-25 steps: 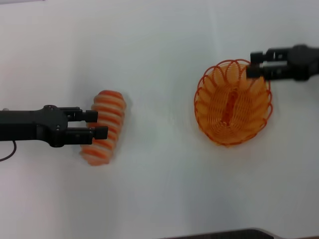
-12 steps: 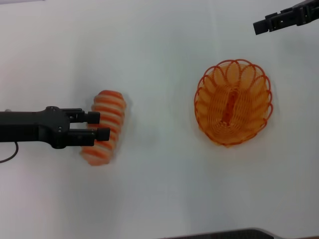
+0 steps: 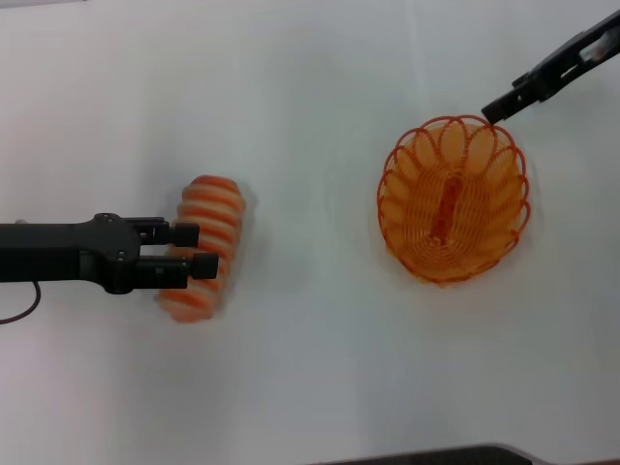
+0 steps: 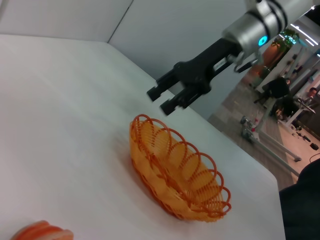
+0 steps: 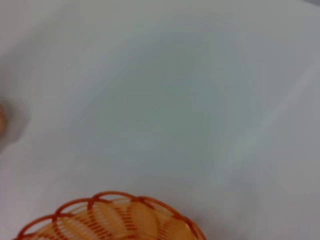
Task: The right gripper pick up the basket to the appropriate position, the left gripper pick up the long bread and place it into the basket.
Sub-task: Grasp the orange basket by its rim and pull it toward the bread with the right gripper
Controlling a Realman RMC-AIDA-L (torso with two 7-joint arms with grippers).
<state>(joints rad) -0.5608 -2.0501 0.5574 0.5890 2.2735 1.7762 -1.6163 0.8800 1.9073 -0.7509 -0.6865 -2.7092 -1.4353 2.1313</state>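
The long bread, cream with orange stripes, lies on the white table at the left; its end also shows in the left wrist view. My left gripper reaches in from the left, open, its two fingers over the loaf's middle. The orange wire basket stands on the table at the right, empty; it also shows in the left wrist view and the right wrist view. My right gripper hangs open and empty just past the basket's far right rim, and it shows raised above it in the left wrist view.
The white table stretches between the bread and the basket. A dark edge shows at the table's near side.
My right gripper moved away from over the basket's right side, then came back lower, near the rim. My left gripper crept slightly further over the bread. Basket and bread stayed put.
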